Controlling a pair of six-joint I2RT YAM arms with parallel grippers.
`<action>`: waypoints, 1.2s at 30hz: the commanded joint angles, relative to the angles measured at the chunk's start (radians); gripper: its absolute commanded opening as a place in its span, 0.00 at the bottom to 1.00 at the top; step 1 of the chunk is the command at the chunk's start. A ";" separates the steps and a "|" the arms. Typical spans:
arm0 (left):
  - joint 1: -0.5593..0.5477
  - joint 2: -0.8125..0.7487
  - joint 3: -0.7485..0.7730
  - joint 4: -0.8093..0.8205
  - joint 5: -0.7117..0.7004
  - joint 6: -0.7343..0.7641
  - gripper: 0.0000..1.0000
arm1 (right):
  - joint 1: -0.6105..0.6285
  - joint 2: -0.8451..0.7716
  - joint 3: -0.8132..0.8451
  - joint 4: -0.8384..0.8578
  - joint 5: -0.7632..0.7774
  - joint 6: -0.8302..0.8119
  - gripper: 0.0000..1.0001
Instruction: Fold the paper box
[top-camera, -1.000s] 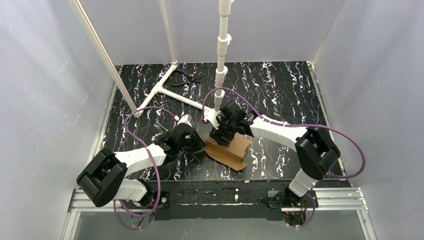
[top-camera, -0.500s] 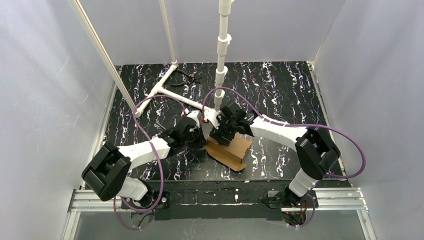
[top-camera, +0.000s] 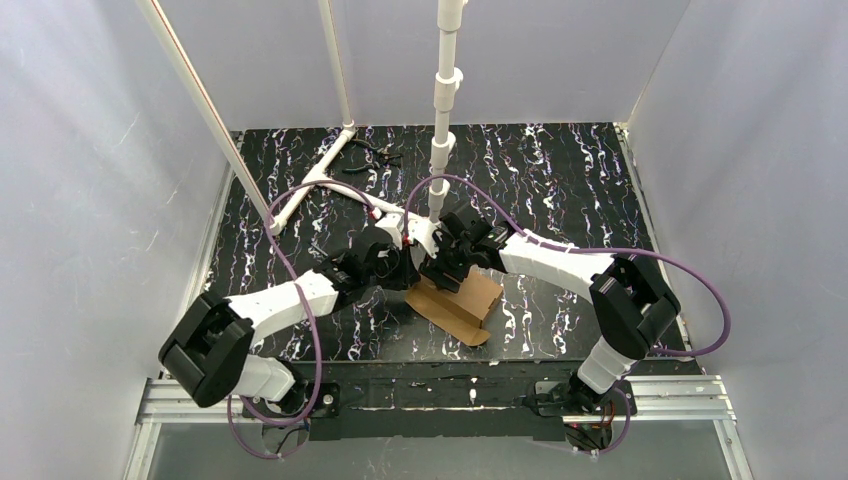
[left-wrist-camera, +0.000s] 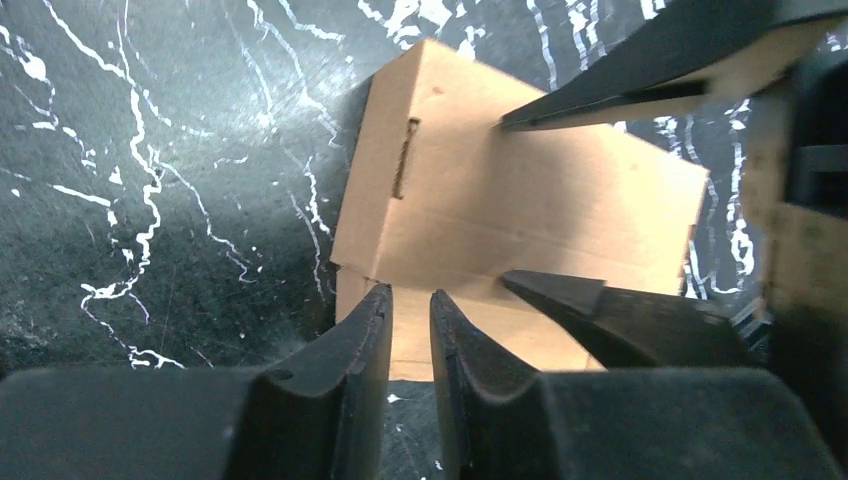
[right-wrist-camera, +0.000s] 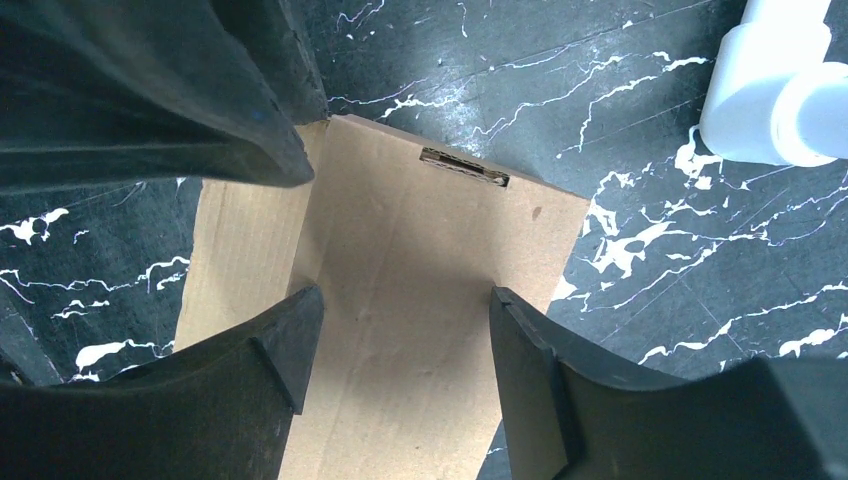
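Right gripper spread over paper box, left gripper barely parted alongside, pipe stand behind.

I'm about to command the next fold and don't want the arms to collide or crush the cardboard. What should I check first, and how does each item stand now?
1. Nothing in the left gripper: ok, jaws a narrow slit apart, empty.
2. The right gripper open: ok, spread wide over a panel of the paper box.
3. Right gripper pressing that panel flat: cannot tell.
4. Room between the two grippers: not ok, crowded together at one end of the box.
5. The slot unobstructed: ok.
6. The white pipe apart from the box: ok.
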 joint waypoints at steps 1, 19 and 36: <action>-0.002 -0.087 0.027 0.013 -0.007 -0.004 0.21 | 0.012 0.057 -0.020 -0.093 0.026 -0.004 0.71; 0.001 -0.242 -0.226 0.026 -0.014 0.132 0.42 | 0.012 0.065 -0.014 -0.100 0.020 -0.003 0.72; 0.002 -0.021 -0.180 0.190 0.012 0.159 0.23 | 0.012 0.074 -0.008 -0.108 0.014 -0.004 0.71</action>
